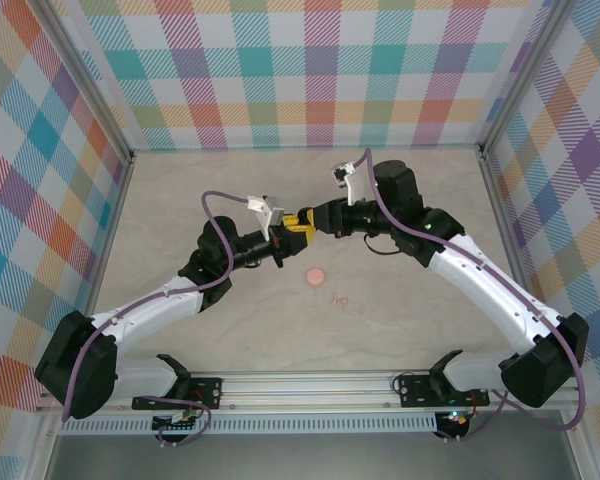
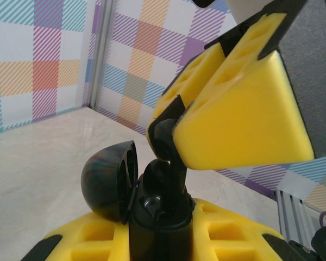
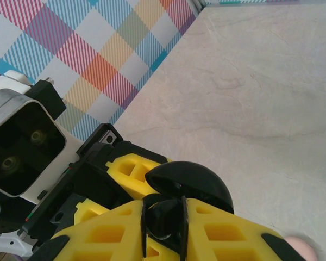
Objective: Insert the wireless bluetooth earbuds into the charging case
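Pinching black earbud [image 2: 163,140] stem-down in right gripper [image 3: 164,225], hanging right at the mouth of the open charging case [image 2: 152,205]; clamping that case upright in left gripper [image 2: 160,240], straight below.

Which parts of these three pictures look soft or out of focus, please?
Top external view: evenly lit, sharp throughout. Left wrist view: black case fairly crisp, left pincer beneath it blurred. Right wrist view: table sharp, right pincer and black earbud soft.

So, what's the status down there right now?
Left jaws shut on open black case. Right jaws shut on black earbud, poised at the case. Pink case lies aside; nothing in the way.
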